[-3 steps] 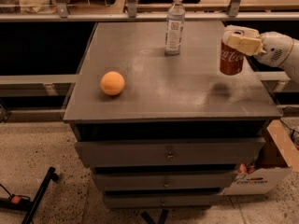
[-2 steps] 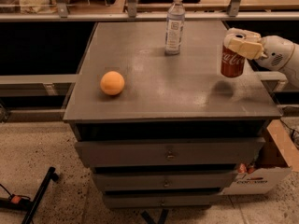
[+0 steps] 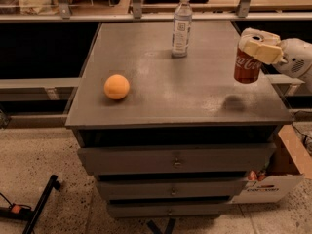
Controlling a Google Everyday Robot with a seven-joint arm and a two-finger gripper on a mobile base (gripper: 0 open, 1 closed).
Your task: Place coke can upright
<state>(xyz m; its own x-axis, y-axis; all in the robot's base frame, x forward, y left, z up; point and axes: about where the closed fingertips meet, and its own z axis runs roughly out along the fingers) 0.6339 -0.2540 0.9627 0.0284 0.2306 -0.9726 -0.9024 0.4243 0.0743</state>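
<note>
The hand (image 3: 257,46) is at the right side of the counter (image 3: 161,101), reaching in from the right on a white arm (image 3: 297,57). Its beige fingers (image 3: 263,50) are opening around the top part of the coke can (image 3: 247,66), so its grip on the can is loosening. The can is red with white script, and it hangs nearly upright under the fingers. Its bottom does not touch the counter. A small dark shadow (image 3: 235,102) lies on the grey surface below it and a little toward the front, apart from the can itself.

Farther from the hand, a clear water bottle (image 3: 181,26) with a white cap stands upright near the back edge of the counter, well apart from the can. An orange ball (image 3: 116,87) rests on the left half of the counter, closer to the front edge, far from both the bottle and the can.

Below the counter top there are grey drawers (image 3: 175,160), one under another. At the right, on the speckled floor (image 3: 44,150), a cardboard box (image 3: 280,172) stands just beside the drawers. At the lower left a black bar (image 3: 41,204) lies on the floor.
</note>
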